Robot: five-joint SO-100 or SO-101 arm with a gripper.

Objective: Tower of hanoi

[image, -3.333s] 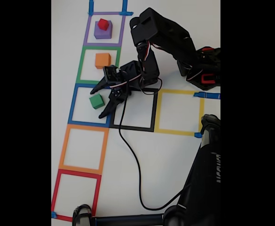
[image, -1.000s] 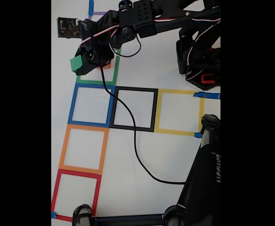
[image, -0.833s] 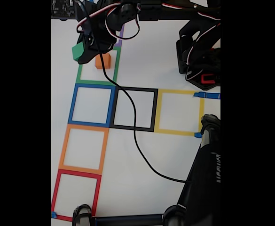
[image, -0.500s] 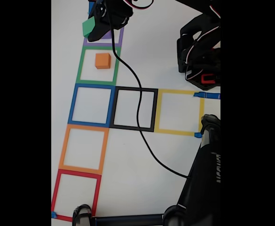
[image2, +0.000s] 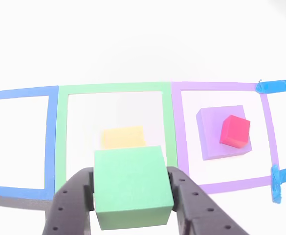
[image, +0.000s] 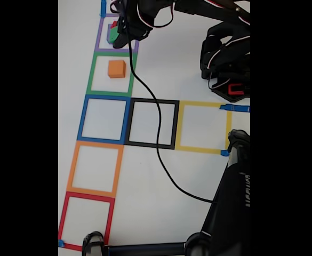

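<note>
Green cube [image2: 132,185] clamped between the jaws, raised over the table [image2: 133,44]. Just beyond: orange cube [image2: 123,137] in the green square [image2: 114,89]. Right of the jaws: red cube [image2: 234,131] atop purple block [image2: 211,142].

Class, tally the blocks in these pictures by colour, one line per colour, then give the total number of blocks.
Green block: 1, held in the gripper
Orange block: 1
Purple block: 1
Red block: 1
Total: 4

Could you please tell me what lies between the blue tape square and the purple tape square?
The green tape square, holding an orange cube, in the fixed view.
</note>
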